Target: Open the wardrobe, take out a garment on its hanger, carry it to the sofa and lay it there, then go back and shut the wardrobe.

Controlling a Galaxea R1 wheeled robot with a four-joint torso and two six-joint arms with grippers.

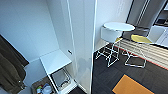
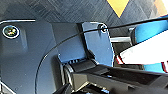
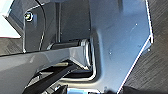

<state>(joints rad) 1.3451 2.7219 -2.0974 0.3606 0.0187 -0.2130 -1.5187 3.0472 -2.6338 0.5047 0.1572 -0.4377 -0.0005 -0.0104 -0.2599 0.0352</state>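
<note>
The white wardrobe point(image 1: 27, 30) stands open right in front of me in the head view. One tall door point(image 1: 83, 40) swings out toward me, edge-on, with a small black handle point(image 1: 69, 52) on the panel beside it. In the left wrist view, a white piece of cloth with red stripes point(image 2: 147, 53), seemingly the garment, lies against a bright blue surface point(image 2: 150, 31) that looks like the sofa. A white corner of cloth point(image 3: 6, 23) also appears in the right wrist view. No hanger can be made out.
An olive-brown coat point(image 1: 10, 67) hangs at the wardrobe's left. Low inside are a white shelf point(image 1: 55, 61), a wire basket point(image 1: 61, 78) and a box of small items point(image 1: 42, 87). Right of the door stand a round white table point(image 1: 118, 26) and wire-legged chairs point(image 1: 136, 40) on dark carpet with an orange patch point(image 1: 130, 86).
</note>
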